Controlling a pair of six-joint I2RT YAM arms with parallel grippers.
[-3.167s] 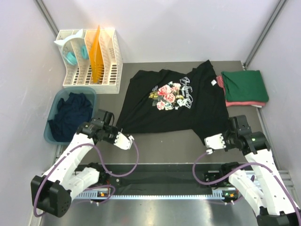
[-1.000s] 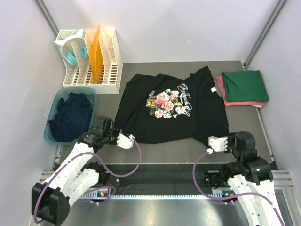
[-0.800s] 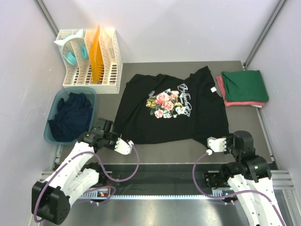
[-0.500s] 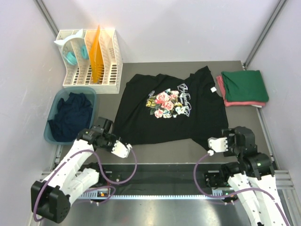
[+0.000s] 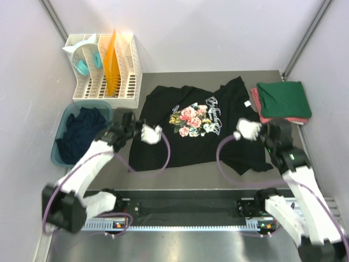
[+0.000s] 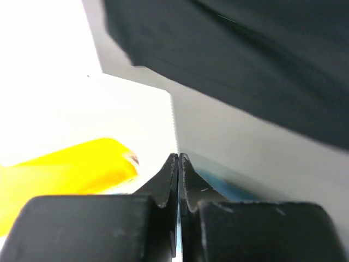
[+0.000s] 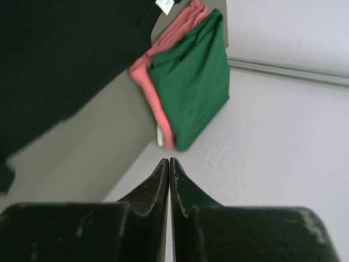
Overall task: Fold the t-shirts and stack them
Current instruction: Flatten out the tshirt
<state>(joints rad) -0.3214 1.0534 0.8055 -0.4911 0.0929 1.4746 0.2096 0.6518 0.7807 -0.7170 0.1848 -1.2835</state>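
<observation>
Both closed and empty, the left gripper (image 5: 150, 134) and right gripper (image 5: 246, 130) hang over the sides of the black floral-print cloth t-shirt (image 5: 191, 144) spread between them, so folding looks barely begun; each must next open and pinch the cloth below

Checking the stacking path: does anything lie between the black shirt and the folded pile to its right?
Nothing visible does: the black shirt's right edge touches the pile, a green shirt on a pink one. The right gripper hangs over the black shirt's right side.
</observation>
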